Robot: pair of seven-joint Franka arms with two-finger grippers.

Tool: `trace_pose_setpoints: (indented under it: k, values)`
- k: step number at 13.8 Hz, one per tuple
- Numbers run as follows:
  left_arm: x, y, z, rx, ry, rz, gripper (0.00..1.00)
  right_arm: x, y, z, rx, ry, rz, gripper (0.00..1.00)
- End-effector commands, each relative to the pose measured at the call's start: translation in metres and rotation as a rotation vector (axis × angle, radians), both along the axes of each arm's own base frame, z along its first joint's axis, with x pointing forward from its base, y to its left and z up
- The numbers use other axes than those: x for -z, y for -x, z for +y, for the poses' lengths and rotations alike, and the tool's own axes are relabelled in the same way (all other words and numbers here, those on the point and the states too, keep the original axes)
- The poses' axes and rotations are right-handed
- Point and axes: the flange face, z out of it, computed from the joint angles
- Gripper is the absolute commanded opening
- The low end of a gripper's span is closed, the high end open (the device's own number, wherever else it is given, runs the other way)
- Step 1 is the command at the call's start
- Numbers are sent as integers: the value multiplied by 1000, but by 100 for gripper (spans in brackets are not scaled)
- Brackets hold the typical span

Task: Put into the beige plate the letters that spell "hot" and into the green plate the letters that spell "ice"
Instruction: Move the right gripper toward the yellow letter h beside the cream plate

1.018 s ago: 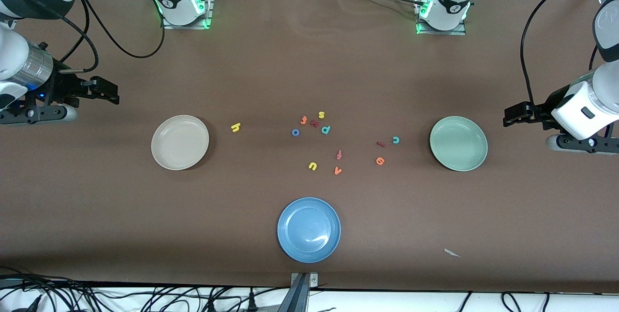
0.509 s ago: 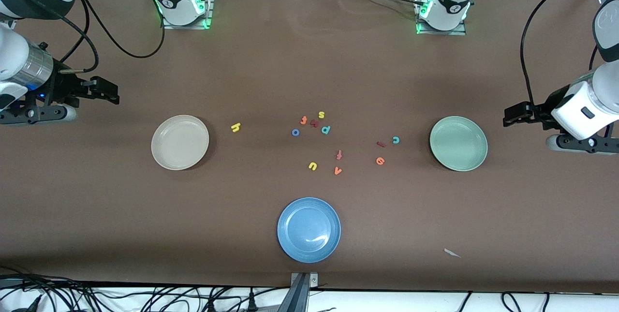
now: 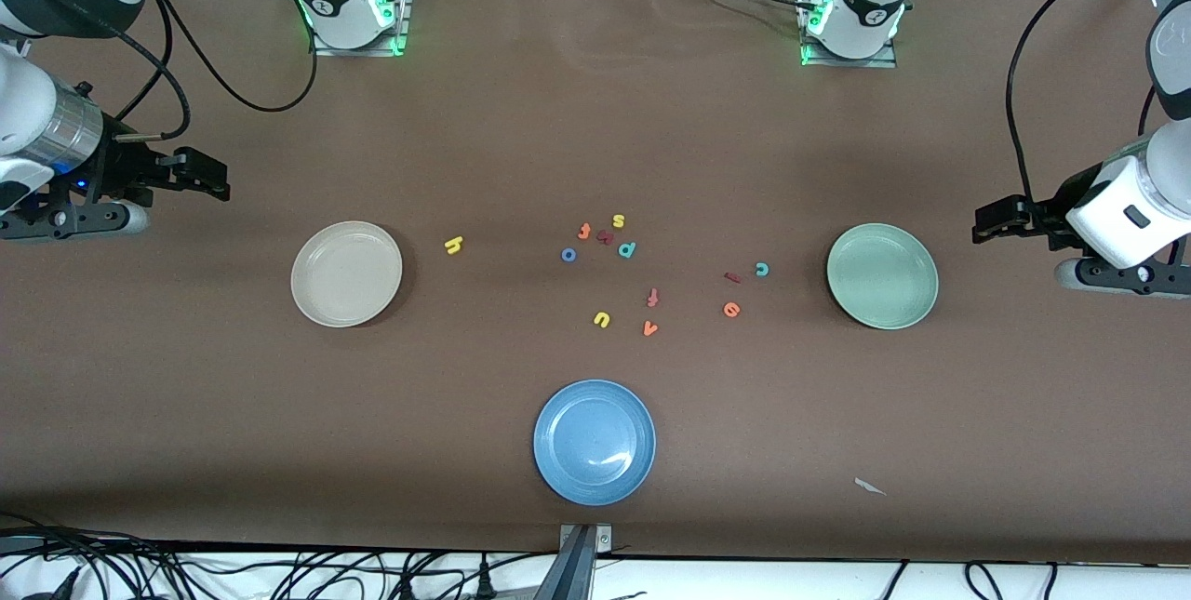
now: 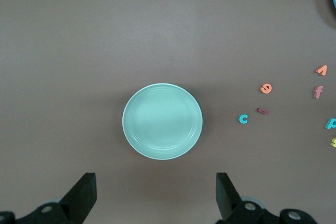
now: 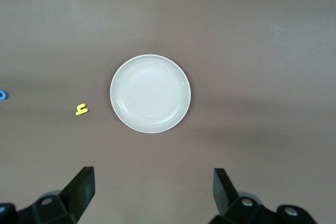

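Letters lie loose on desk, both plates bare

Letters are the only readable writing: toy pieces scattered on the brown desk, placed here relative to the blue plate. All lie farther from the front camera than that plate. The yellow "h" sits toward the right arm's end, near the beige plate, which holds nothing. The blue "o" and orange "t" lie in a cluster with a yellow "s", a dark red letter and a teal "p". Closer to the blue plate are a yellow "u", a red-orange "f" and an orange "v". Toward the left arm's end lie the maroon "i", teal "c" and orange "e", near the green plate, also bare.

The left end effector hangs beside the green plate, fingers spread wide, holding nothing. The right end effector hangs beside the beige plate, equally wide and unladen.
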Motion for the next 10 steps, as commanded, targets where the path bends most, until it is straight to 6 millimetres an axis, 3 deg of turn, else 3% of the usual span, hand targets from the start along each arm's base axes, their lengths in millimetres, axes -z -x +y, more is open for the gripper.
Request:
trace_pose_setpoints:
  k: [1,10]
  values:
    - [-6,1,4,22,20,-9,100,-2,0,-1,-6,-6,11,100]
    - [0,1,-6,23,22,2,100,-1,0,2,-6,-6,8,100]
